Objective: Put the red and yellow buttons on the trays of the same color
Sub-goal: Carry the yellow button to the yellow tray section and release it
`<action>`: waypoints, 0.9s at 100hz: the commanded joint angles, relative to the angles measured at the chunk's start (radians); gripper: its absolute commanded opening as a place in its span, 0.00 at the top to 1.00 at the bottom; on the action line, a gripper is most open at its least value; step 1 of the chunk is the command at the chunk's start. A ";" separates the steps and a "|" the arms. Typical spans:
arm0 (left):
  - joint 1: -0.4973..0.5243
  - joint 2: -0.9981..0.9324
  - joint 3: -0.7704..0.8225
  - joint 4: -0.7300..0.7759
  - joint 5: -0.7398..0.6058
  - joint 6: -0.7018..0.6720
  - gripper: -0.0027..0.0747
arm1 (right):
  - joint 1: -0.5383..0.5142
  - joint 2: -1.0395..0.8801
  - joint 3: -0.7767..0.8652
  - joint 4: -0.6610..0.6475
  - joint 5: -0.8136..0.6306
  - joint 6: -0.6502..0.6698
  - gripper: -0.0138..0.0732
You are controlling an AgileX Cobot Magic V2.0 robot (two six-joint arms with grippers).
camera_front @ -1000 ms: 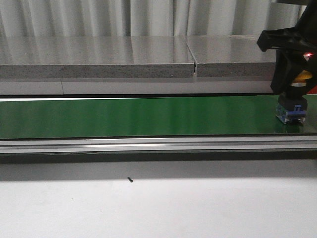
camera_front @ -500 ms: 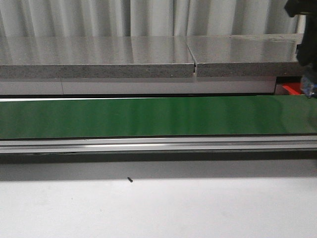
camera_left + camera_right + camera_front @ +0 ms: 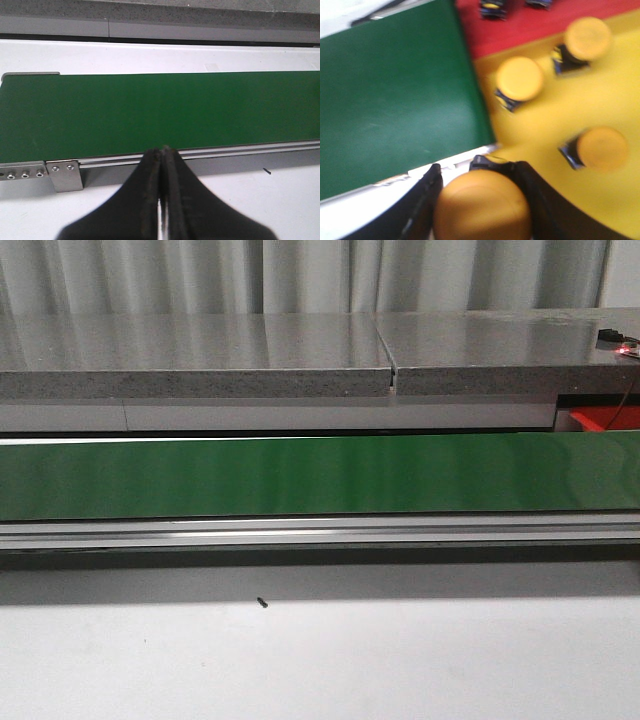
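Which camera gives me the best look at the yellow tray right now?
The right wrist view. It shows the yellow tray with three yellow buttons standing on it, and the right gripper holding a fourth. The front view shows only a bit of the red tray at its edge; the left wrist view shows only the green belt.

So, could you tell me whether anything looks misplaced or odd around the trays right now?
Nothing stands out. Three yellow buttons sit upright on the yellow tray, the right gripper holds another yellow button, and the green belt is bare.

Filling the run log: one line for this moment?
right gripper: holding yellow button | over yellow tray | left gripper: shut, idle
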 commanded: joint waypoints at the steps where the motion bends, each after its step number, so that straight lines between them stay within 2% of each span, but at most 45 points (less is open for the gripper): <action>1: -0.006 0.003 -0.028 -0.004 -0.080 -0.005 0.99 | -0.045 -0.029 0.002 -0.008 -0.039 0.001 0.74; 30: -0.006 0.003 -0.028 -0.004 -0.080 -0.005 0.99 | -0.112 -0.017 0.070 -0.030 -0.117 0.008 0.74; 65: -0.006 0.003 -0.028 -0.004 -0.080 -0.005 0.99 | -0.113 0.131 0.102 -0.031 -0.204 0.008 0.74; 90: -0.006 0.003 -0.028 -0.004 -0.080 -0.005 0.99 | -0.112 0.191 0.113 -0.029 -0.216 0.008 0.74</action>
